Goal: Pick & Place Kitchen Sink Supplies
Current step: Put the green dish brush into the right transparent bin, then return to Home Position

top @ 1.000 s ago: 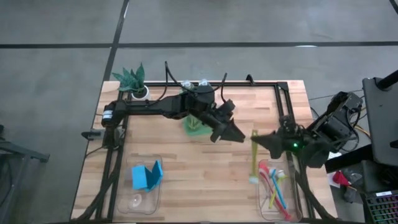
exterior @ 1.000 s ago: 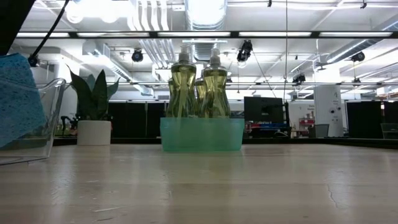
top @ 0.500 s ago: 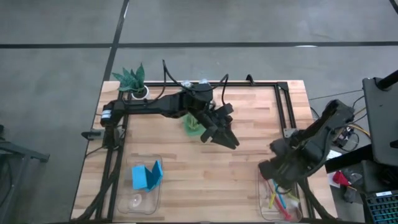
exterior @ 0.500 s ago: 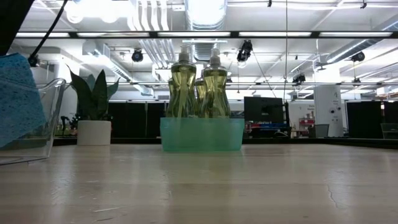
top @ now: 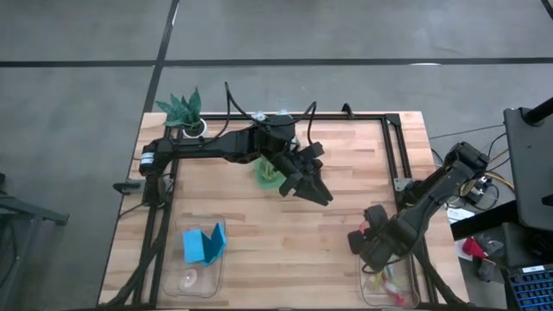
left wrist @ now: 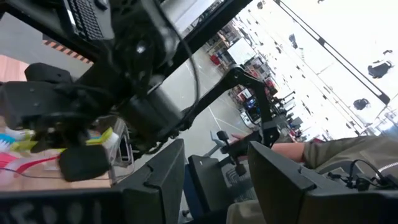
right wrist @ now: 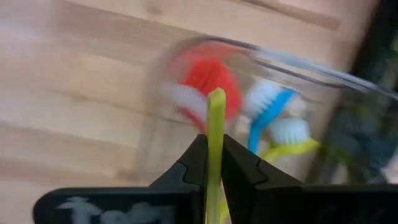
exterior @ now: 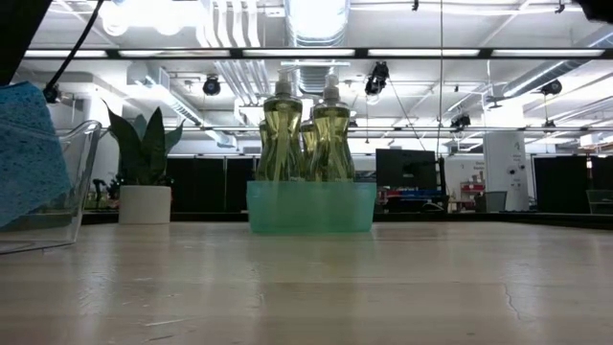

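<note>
Right tool (right wrist: 211, 163) low in the right wrist frame, fingers pressed together on the handle of a yellow-green brush (right wrist: 215, 118), which runs up between them toward the frame centre. Past its tip, a clear bin (right wrist: 323, 71) on the wooden tabletop (right wrist: 74, 93) holds more brushes: a red head (right wrist: 208, 78), a blue handle (right wrist: 264, 124), a yellow one (right wrist: 289, 148) with white bristles. In the high view the right tool (top: 373, 242) sits at lower right, over the upper end of that bin (top: 389, 289). Left tool (top: 315, 192) hangs near frame centre, above bare wood just right of the green tray (top: 266, 175); fingers partly apart, nothing between them. Low view: tray (exterior: 310, 207) at centre with bottles of yellow-green liquid (exterior: 329, 134) upright in it; blue sponge (exterior: 29, 153) in a clear bin (exterior: 81, 182) at far left; potted plant (exterior: 144, 177) beside it.
</note>
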Controlling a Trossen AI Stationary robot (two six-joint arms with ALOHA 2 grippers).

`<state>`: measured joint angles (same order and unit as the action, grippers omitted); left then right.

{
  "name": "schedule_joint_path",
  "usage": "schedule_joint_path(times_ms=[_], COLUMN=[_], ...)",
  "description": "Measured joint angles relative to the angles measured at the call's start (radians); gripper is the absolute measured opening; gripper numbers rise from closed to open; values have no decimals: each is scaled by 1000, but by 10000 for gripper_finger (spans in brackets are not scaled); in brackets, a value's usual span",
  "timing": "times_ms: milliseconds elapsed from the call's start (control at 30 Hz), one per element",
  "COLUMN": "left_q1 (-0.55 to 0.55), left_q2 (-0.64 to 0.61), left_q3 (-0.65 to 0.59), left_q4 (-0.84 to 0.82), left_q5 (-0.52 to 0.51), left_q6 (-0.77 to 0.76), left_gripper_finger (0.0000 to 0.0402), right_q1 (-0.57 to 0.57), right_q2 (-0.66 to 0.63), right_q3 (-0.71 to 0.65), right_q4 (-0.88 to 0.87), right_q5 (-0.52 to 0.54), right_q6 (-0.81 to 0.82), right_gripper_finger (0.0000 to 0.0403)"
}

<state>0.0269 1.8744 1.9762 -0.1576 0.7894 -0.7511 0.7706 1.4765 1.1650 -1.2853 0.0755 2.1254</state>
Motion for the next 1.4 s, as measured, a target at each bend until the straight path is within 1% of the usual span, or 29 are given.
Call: schedule_joint_path(times_ms=[100, 200, 300, 367, 467, 533, 600, 633, 700, 800, 833, 900, 967, 1033, 1133, 1200, 1267, 1300, 1333, 1367, 1400], left_q1=[0, 0, 1, 2, 2, 2, 2, -2, -13, -26, -29, -32, -36, -37, -38, -37, -31, -26, -23, -20, -16], left_q2=[0, 0, 0, 0, -6, -16, -32, -43, -63, -90, -99, -122, -161, -218, -339, -432, -527, -567, -615, -659, -699], left_q3=[0, 0, 0, 0, 0, 0, 0, 0, 0, -1, -3, -28, -80, -166, -365, -526, -677, -738, -800, -859, -909], left_q4=[1, 0, 1, 1, -6, -33, -101, -147, -251, -392, -425, -435, -398, -344, -173, -17, 90, 131, 153, 148, 140], left_q5=[-2, -2, -2, -1, 18, 22, 3, -34, -140, -277, -303, -311, -310, -329, -409, -454, -494, -510, -513, -514, -516], left_q6=[-1, -8, -10, -10, 0, 37, 101, 144, 232, 368, 405, 453, 483, 487, 461, 443, 415, 414, 418, 436, 468], left_gripper_finger=[168, 168, 168, 168, 167, 161, 144, 131, 91, 21, 12, 11, 6, 2, 2, 1, 1, 0, 0, 0, 1], right_q1=[1, 2, 2, 1, 2, 2, 2, 2, 2, 0, 1, 12, 26, 30, 31, 30, 17, 10, 4, 0, -1], right_q2=[-1, -10, -24, -33, -48, -58, -59, -60, -63, -73, -82, -105, -137, -179, -259, -313, -373, -403, -431, -458, -488], right_q3=[-50, -83, -95, -91, -43, -7, 33, 49, 64, 67, 59, 42, 12, -24, -102, -166, -230, -262, -292, -316, -336], right_q4=[4, 44, 88, 88, 92, 89, 111, 133, 178, 240, 265, 329, 391, 477, 598, 689, 828, 912, 992, 1038, 1046], right_q5=[-57, -96, -99, -99, -67, 11, 153, 233, 375, 488, 529, 636, 753, 842, 921, 955, 946, 912, 857, 800, 769], right_q6=[27, 24, 22, 20, -20, -56, -114, -137, -219, -345, -403, -530, -655, -776, -906, -977, -1078, -1140, -1199, -1253, -1314], right_gripper_finger=[34, 55, 91, 119, 154, 166, 163, 154, 126, 55, 30, 17, 10, 8, 8, 7, 7, 7, 8, 8, 8])
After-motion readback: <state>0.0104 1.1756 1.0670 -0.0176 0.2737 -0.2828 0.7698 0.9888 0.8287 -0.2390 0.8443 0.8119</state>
